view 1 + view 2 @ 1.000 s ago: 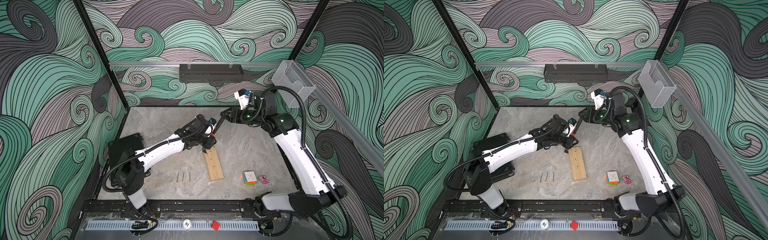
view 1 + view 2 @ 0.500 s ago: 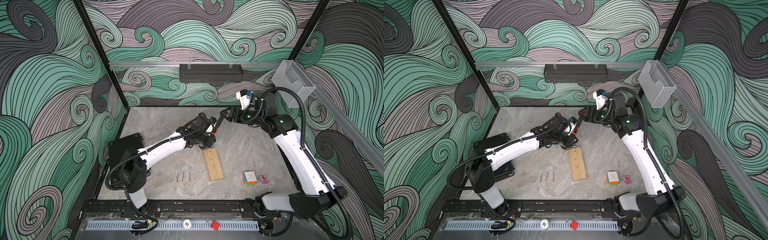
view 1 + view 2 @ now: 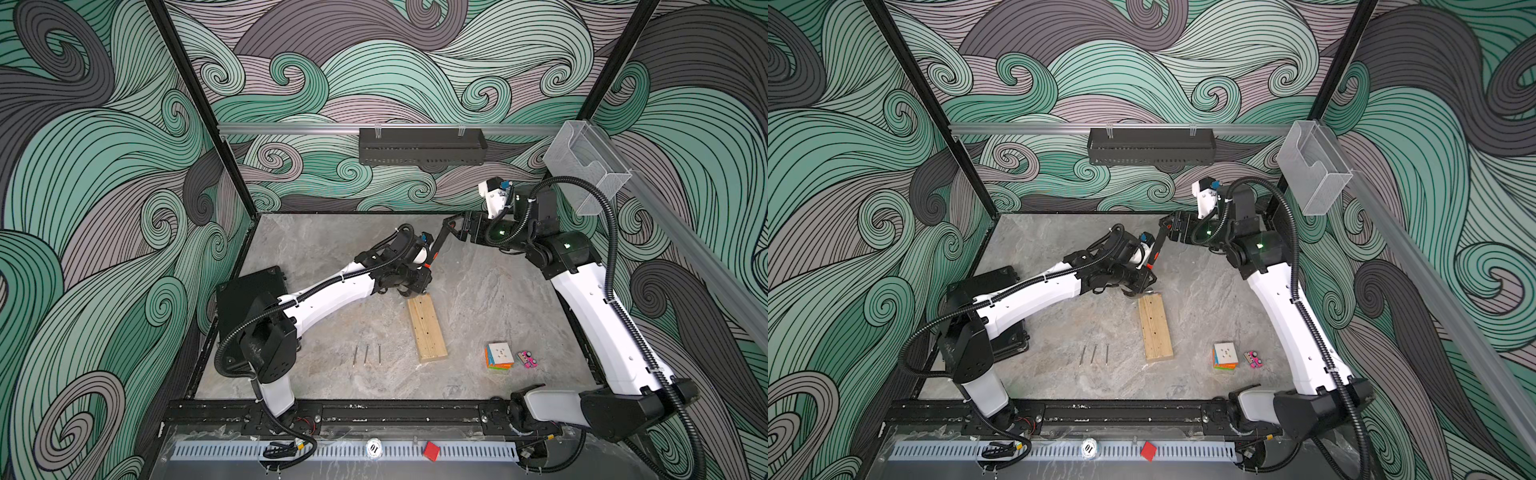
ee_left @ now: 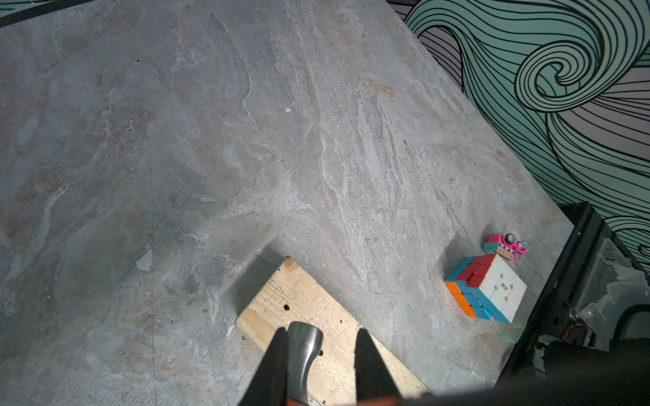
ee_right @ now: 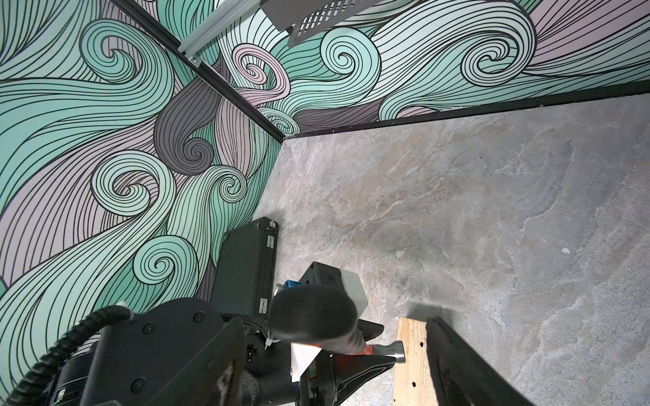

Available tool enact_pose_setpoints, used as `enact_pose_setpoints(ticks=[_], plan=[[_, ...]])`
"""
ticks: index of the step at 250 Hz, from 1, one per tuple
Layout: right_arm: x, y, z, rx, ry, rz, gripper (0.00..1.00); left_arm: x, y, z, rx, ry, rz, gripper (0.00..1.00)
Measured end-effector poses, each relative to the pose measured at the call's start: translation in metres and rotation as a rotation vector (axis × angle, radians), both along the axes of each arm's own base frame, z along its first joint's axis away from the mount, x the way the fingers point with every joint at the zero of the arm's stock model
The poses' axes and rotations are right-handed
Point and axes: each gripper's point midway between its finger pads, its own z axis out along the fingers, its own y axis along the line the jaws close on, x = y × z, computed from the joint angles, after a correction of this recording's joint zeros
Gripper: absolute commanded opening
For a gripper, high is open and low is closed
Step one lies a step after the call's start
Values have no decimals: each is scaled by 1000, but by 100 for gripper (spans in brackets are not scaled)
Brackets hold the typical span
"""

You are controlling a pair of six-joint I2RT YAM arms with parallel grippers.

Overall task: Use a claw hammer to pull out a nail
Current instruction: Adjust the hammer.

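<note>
Wavy teal-and-grey wallpaper all round, and a grey marbled stone-look tabletop [image 3: 478, 316] with a pale wooden plank [image 3: 428, 328] lying mid-table, pointing at the near edge. The claw hammer [image 3: 1158, 245] (grey steel head, orange-red shaft, black rubbery handle end) is at the plank's far end, head down, shaft tilting up toward the far right corner.

What's just changed: the right gripper [image 3: 453, 226] has let go. A second ago it was closed on the black handle end. Now its jaws are spread wide, and in its wrist view the handle end [image 5: 313, 316] sits between them with nothing seeming to touch it. The left gripper [image 3: 413, 289] has barely moved and is pinching the hammer low on the shaft, right by the head. Its wrist view shows the steel head [image 4: 304, 346] poking out between the fingers over the plank's end.

So my read: the left arm carries the hammer alone, a short-lever hold, not great for prying. I'd guess the right one needs a fresh grip on the handle before any real pull. Also I can't spot a nail standing in the plank, just dark holes, and anything under the head is hidden. Three loose steel nails [image 3: 366, 355] lie beside the plank toward the near edge, and a multicoloured puzzle cube [image 3: 498, 356] with a small pink toy [image 3: 527, 359] sits nearer the right edge, well apart.
</note>
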Motion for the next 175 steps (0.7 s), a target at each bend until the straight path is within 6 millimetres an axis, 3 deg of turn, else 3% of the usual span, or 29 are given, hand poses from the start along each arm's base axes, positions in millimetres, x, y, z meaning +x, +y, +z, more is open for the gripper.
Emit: enact_pose_setpoints(ticks=[71,175], plan=[[-9,-17,9,-2,-37,-49,90,14,6,-7,46,-2,61,0],[-5,-22,-1,28,-28,-77,92,37,45,-16,121,10,219,0]])
